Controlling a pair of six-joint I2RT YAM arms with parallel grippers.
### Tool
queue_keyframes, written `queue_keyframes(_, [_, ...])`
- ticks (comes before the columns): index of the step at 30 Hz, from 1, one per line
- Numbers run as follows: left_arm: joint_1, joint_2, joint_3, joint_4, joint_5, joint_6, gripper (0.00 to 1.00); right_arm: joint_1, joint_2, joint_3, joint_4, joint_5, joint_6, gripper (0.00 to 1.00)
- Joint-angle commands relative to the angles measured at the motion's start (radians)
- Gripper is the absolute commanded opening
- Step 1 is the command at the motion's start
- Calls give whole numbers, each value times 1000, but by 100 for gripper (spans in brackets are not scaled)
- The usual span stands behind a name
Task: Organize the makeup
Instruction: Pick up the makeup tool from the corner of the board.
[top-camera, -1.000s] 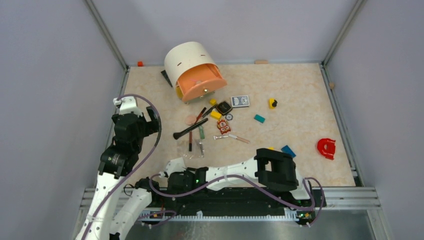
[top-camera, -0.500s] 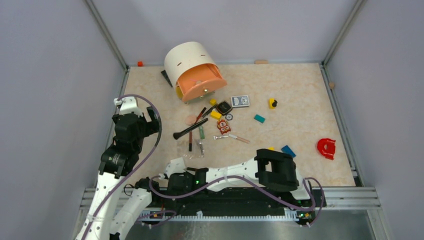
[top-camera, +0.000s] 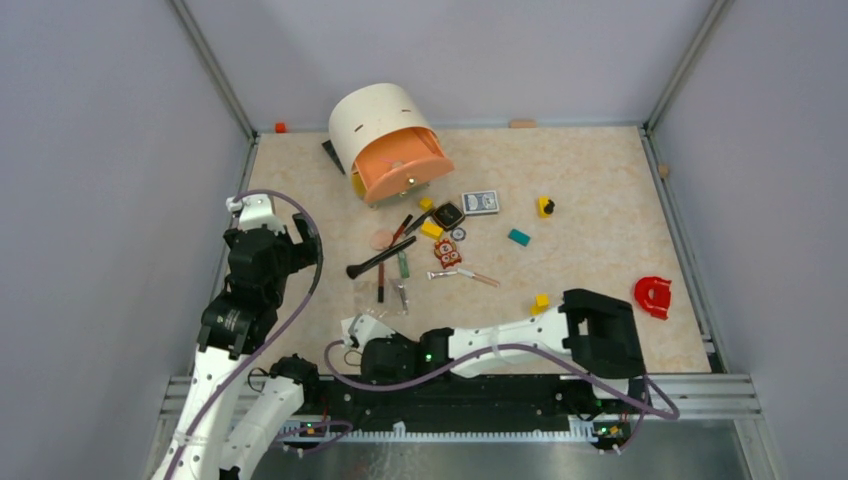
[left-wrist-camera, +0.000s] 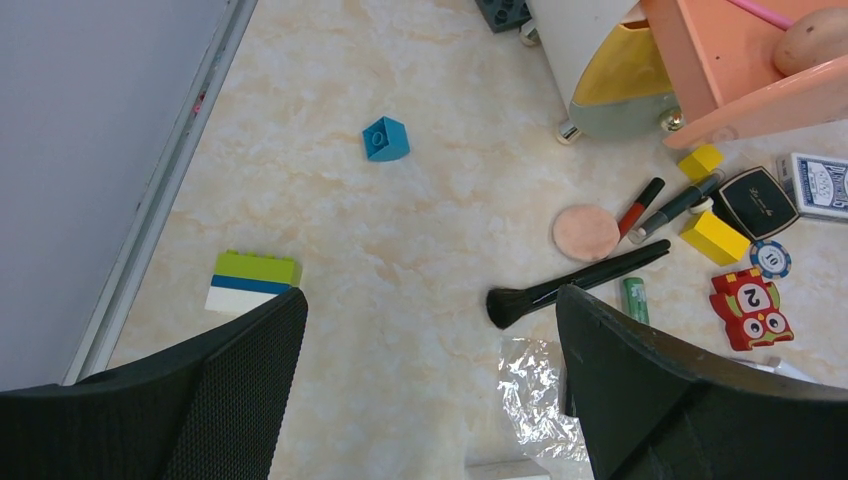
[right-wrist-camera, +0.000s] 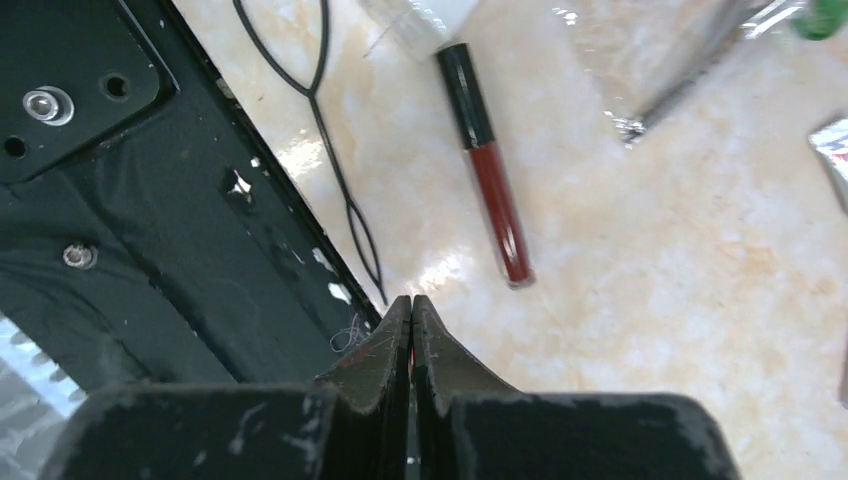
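Note:
The makeup lies in a loose cluster mid-table: a long black brush (left-wrist-camera: 580, 285), a round peach puff (left-wrist-camera: 585, 232), a red lip tube (left-wrist-camera: 640, 205), a dark pencil (left-wrist-camera: 678, 205), a black square compact (left-wrist-camera: 755, 203), a green tube (left-wrist-camera: 635, 298) and a crumpled clear pouch (left-wrist-camera: 540, 395). My left gripper (left-wrist-camera: 430, 330) hangs open above the bare table left of the brush, holding nothing. Low at the near edge, my right gripper (right-wrist-camera: 411, 300) is shut and empty. A dark-red lip tube (right-wrist-camera: 490, 165) lies just ahead of it, beside the pouch (right-wrist-camera: 650, 50).
An orange drawer (top-camera: 405, 165) stands open in its white round case at the back. Playing cards (left-wrist-camera: 820, 185), a red owl toy (left-wrist-camera: 750, 308), yellow blocks (left-wrist-camera: 715, 237), a blue block (left-wrist-camera: 385, 138) and a green-blue-white brick (left-wrist-camera: 252, 282) lie about. The black base plate (right-wrist-camera: 120, 200) and a cable (right-wrist-camera: 340, 150) border the right gripper.
The right arm's elbow has swung to the right, covering the blue block and baring a yellow one. Its gripper end has shifted slightly right and the jaws have closed. The left arm has not moved.

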Motion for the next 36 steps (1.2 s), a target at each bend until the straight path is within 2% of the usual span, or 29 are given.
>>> queue_keyframes(1, [1,-6,-9,48,1,14,99,-12,-148,-59,52,55,0,0])
queue_keyframes(4, [1,-6,-12,50,2,15,99,-44,-192,-106,103,-55,-19,1])
queue_keyframes(8, [1,-3,-13,53,6,15,99,-50,-156,-97,128,-126,-51,23])
queue_keyframes(13, [1,-5,-15,53,8,15,99,-44,-67,-33,122,-141,-56,35])
queue_keyframes(22, [1,-2,-18,57,15,17,99,-26,41,34,90,-153,-63,40])
queue_keyframes(36, [1,-1,-19,61,25,18,99,7,142,108,-25,-34,-54,38])
